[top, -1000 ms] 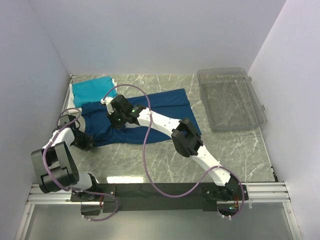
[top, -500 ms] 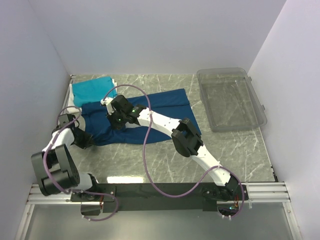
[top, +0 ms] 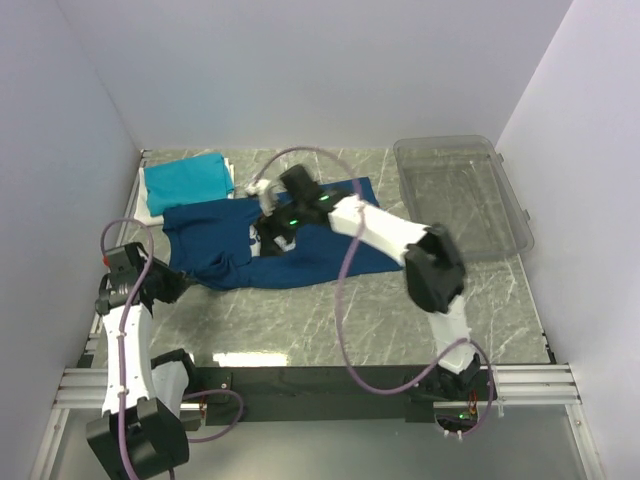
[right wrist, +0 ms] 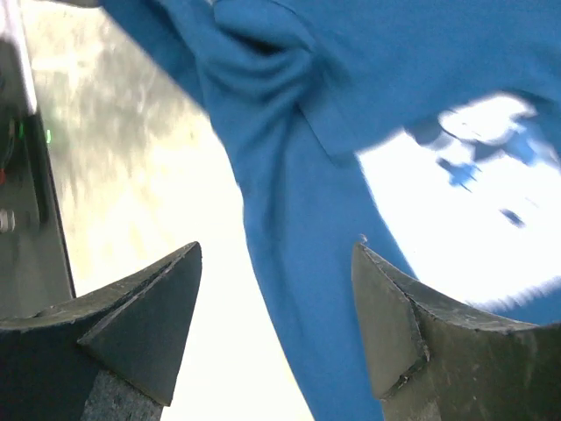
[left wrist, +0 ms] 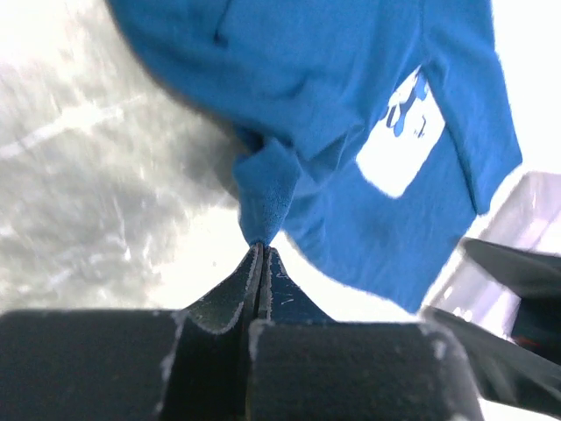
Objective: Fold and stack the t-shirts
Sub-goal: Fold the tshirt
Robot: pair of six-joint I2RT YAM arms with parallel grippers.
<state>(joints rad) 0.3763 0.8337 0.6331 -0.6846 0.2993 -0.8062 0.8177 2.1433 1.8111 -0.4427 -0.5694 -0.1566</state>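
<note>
Both arms have shifted since the earlier frame. The left arm has drawn back toward the near edge, and the right arm has swung its elbow rightward, its claw now parted where it was nearly shut.

1 navy t-shirt (top: 215,235) lies spread on the marble surface (top: 300,320), left of centre. Its long axis runs left to right, with the right end tipped slightly toward the far wall; I cannot tell which end is the neck. The cloth is deep blue and rumpled near the left end, with 1 pale square print (left wrist: 399,145) bearing small blue marks.

The left claw (top: 172,285) is clenched on a pinched-up corner at the shirt's near-left end. Its fingers (left wrist: 223,294) are pressed together with a peak of blue cloth at their tips. The right claw (top: 268,238) hovers over the middle of the shirt, released, its 2 fingers (right wrist: 149,324) well apart and gripping nothing.

1 folded teal t-shirt (top: 185,180) sits in the far-left corner, touching the navy one's far-left edge. It lies on 1 white t-shirt (top: 148,205), which shows only as a thin edge. 1 clear bin (top: 475,255) stands at the right, apart from the shirts.
</note>
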